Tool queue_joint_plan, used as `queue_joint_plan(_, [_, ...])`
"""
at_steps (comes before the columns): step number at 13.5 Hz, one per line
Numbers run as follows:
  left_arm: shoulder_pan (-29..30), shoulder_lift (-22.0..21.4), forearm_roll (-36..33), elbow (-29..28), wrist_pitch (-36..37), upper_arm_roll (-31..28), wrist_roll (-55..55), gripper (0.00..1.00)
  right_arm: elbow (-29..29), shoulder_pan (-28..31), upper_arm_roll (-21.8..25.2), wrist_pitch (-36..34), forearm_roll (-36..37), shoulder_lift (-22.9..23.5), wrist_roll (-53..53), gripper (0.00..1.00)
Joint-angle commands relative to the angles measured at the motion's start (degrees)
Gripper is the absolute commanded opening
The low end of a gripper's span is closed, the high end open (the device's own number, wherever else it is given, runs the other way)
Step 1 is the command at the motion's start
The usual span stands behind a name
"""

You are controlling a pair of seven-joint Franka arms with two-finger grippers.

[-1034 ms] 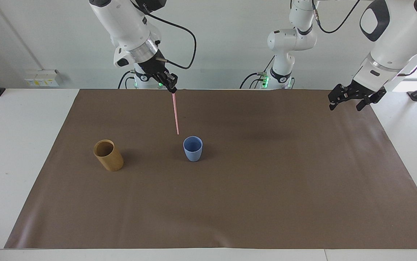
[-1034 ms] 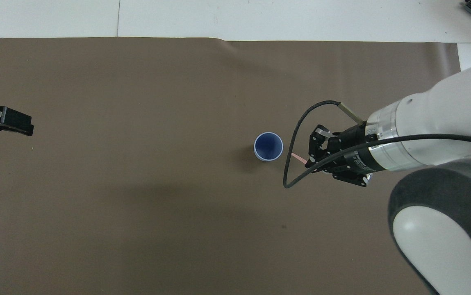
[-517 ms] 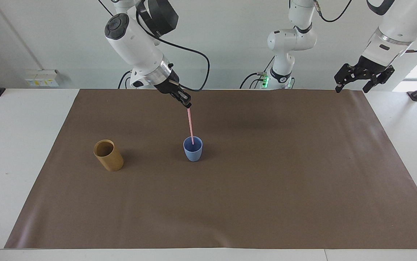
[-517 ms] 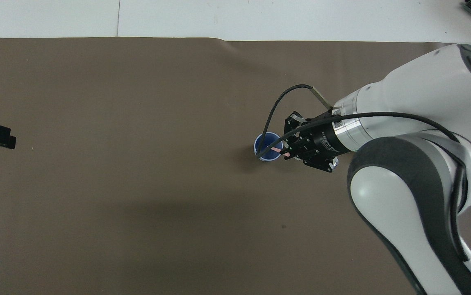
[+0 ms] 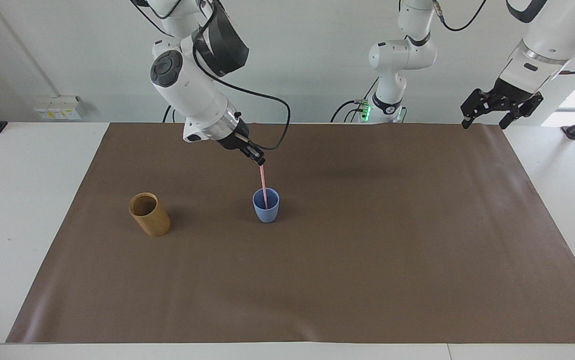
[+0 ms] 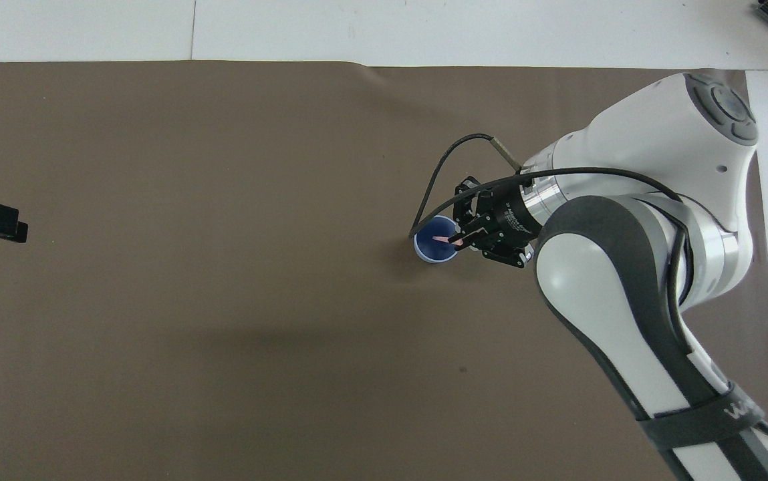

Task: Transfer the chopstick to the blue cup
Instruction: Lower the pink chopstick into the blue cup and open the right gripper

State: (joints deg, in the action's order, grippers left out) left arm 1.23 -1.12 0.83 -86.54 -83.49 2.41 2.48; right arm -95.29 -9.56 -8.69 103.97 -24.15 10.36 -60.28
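Pink chopstick (image 5: 263, 186) — pinched by the right hand (image 5: 260, 162) — dips into the blue cup (image 5: 266, 206); left hand (image 5: 500, 102) waits, spread.

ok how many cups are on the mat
2. The blue cup stands mid-mat with the chopstick dipping into it. The tan cup stands beside it, toward the right arm's end of the table. Nothing seems to hide another.
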Motion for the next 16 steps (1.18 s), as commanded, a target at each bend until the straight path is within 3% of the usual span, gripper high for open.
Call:
queue_joint_plan(1, [1.0,-1.0,0.8,-1.2,-0.4,0.5,0.2,1.00,-3.0,-0.1,-0.1,3.4,-0.3,-0.6,-0.5,0.21])
queue_joint_plan(2, [1.0,-1.0,0.8,-1.2,-0.5,0.5,0.2,1.00,-3.1,-0.2,-0.1,3.6,-0.3,-0.3,-0.5,0.35])
queue_joint_plan(4, [1.1,-0.9,0.9,-1.5,-0.9,0.5,0.2,1.00,-2.9,-0.2,-0.1,4.7,-0.1,0.1,-0.4,0.86])
queue_joint_plan(5, [1.1,-1.0,0.9,-2.0,-1.5,0.5,0.2,1.00,-2.6,-0.2,-0.1,4.7,0.0,0.1,0.0,1.00])
queue_joint_plan(11, [1.0,-1.4,0.8,-2.8,-1.5,0.5,0.2,1.00,-1.3,0.5,0.2,4.3,4.6,-1.1,5.6,1.00])
queue_joint_plan(16, [0.4,-1.1,0.8,-2.1,-1.2,0.7,0.5,1.00,-1.6,4.0,0.3,2.7,16.4,-6.4,20.0,1.00])
